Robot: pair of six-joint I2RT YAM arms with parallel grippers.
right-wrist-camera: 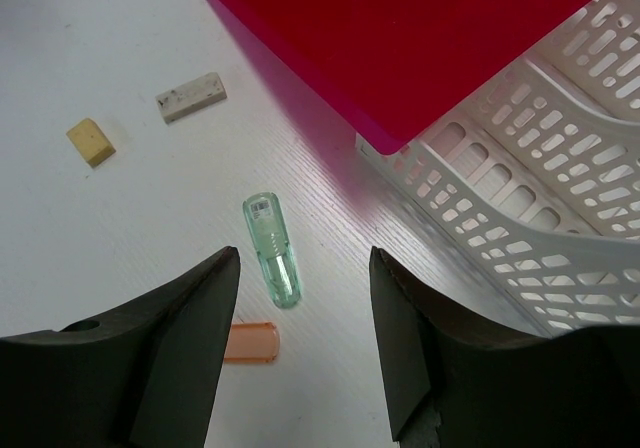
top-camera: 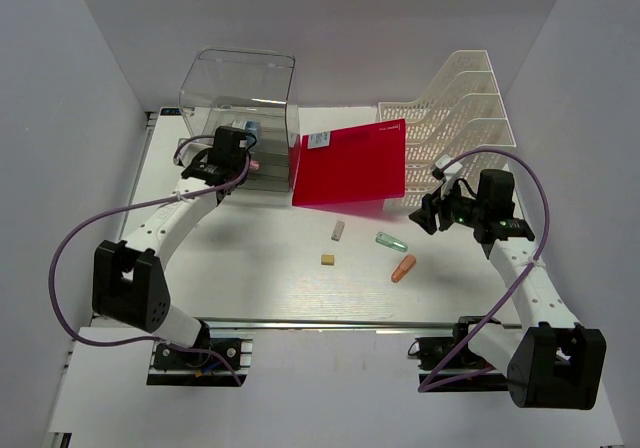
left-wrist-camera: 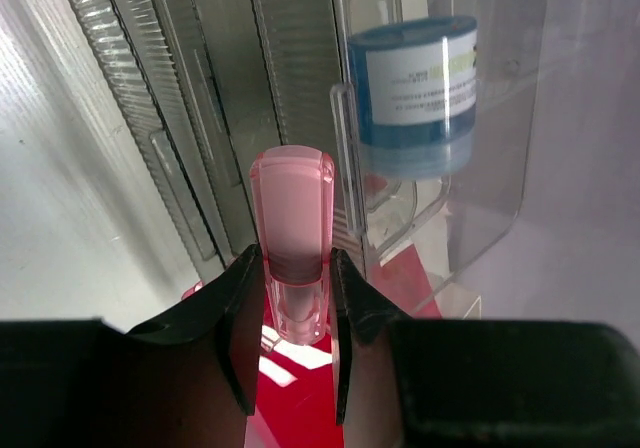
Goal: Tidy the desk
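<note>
The white desk [top-camera: 280, 288] carries a green clear tube [top-camera: 391, 240], an orange tube [top-camera: 403, 268], a beige eraser [top-camera: 327, 260] and a grey eraser [top-camera: 338, 230] near its middle. My left gripper [left-wrist-camera: 297, 268] is shut on a pink clear tube [left-wrist-camera: 292, 208] and holds it at the front of the clear drawer box [top-camera: 235, 88]. My right gripper [right-wrist-camera: 305, 268] is open and empty above the desk, with the green tube [right-wrist-camera: 271, 248] and orange tube [right-wrist-camera: 250, 342] below, toward its left finger.
A red folder [top-camera: 350, 163] leans between the drawer box and the white mesh file rack [top-camera: 460, 108]. A blue-and-white cylinder [left-wrist-camera: 412, 88] sits inside the drawer box. The rack [right-wrist-camera: 540, 188] lies close to my right gripper's right side.
</note>
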